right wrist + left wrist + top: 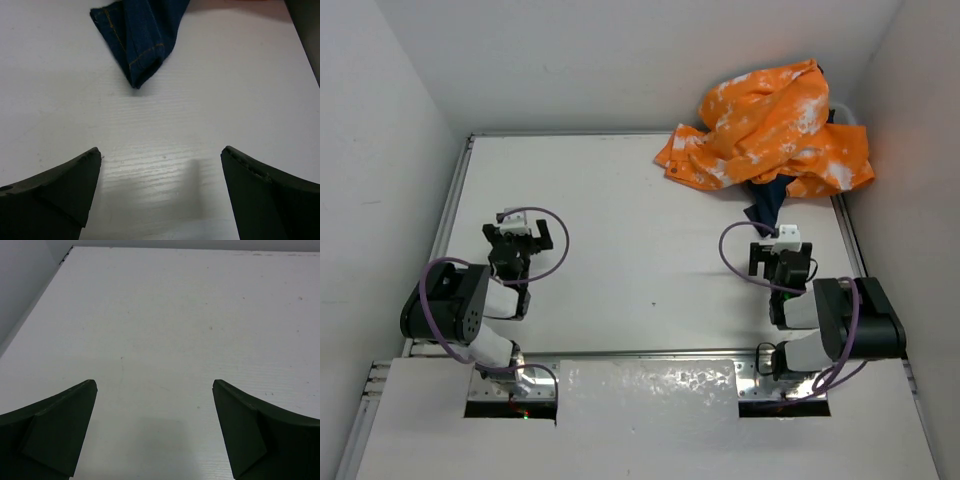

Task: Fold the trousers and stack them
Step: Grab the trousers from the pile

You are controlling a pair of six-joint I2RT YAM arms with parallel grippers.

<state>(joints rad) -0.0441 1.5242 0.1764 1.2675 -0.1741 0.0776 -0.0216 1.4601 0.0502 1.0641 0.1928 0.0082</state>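
Trousers in bright orange with white splotches lie crumpled in a heap at the far right corner of the tabletop. Nothing is folded yet. The heap seems to lean against the far wall, and I cannot find a waistband or a leg end in it. Under its near side a dark blue denim piece sticks out. In the right wrist view, a corner of this piece with yellow stitching lies just ahead of the jaws.

The left arm rests at the near left, well apart from the heap, and its jaws are spread wide over bare tabletop and hold nothing. The right arm is near the heap, and its jaws are also released and hold nothing.

I think the main danger is the denim. It is touching the orange cloth from below, so a low reach from the right could pinch both cloths together and drag the wrong one. A grip on a bunched fold could also lift the trousers as a twisted lump. Because they are long and soft, a strong pull may let one end slip over the right edge.
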